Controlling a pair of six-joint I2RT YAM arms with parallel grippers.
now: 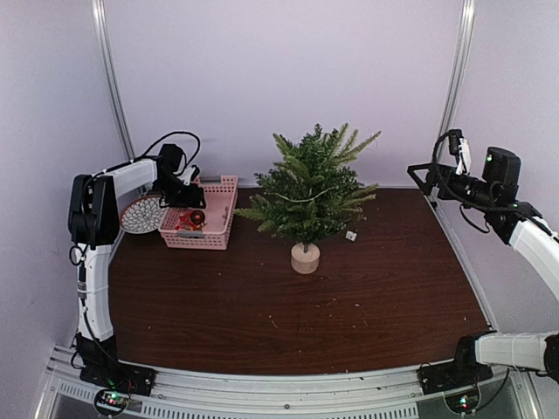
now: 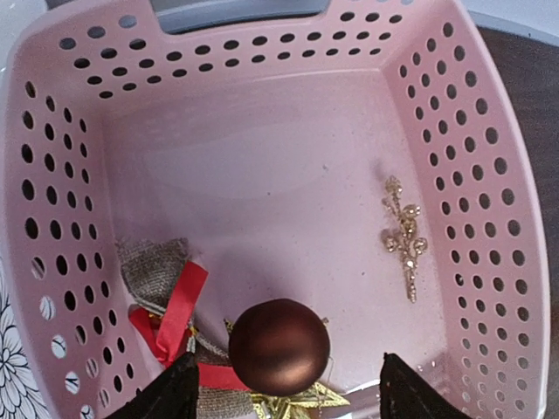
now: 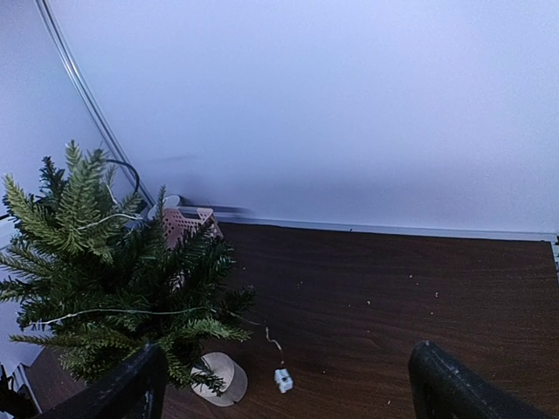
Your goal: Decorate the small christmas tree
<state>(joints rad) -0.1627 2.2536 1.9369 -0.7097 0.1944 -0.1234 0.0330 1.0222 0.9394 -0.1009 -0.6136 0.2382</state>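
Observation:
The small christmas tree (image 1: pixel 310 188) stands upright mid-table on its pale wooden stump (image 1: pixel 305 257); a thin wire runs through its branches. It also shows in the right wrist view (image 3: pixel 96 279). The pink basket (image 1: pixel 225 194) sits to its left. My left gripper (image 1: pixel 188 197) hovers open over the basket (image 2: pixel 52 175), its jaws on either side of a matte brown ball ornament (image 2: pixel 279 346), not touching it. A burlap and red ribbon bow (image 2: pixel 166 297), a gold star (image 2: pixel 293 403) and a gold sprig (image 2: pixel 403 236) lie in the basket. My right gripper (image 1: pixel 421 180) is open and empty, raised at the far right.
A patterned plate (image 1: pixel 140 215) lies left of the basket. A small white box (image 1: pixel 350 235) hangs by a wire from the tree, right of the stump, and it also shows in the right wrist view (image 3: pixel 283 380). White walls close the back and sides.

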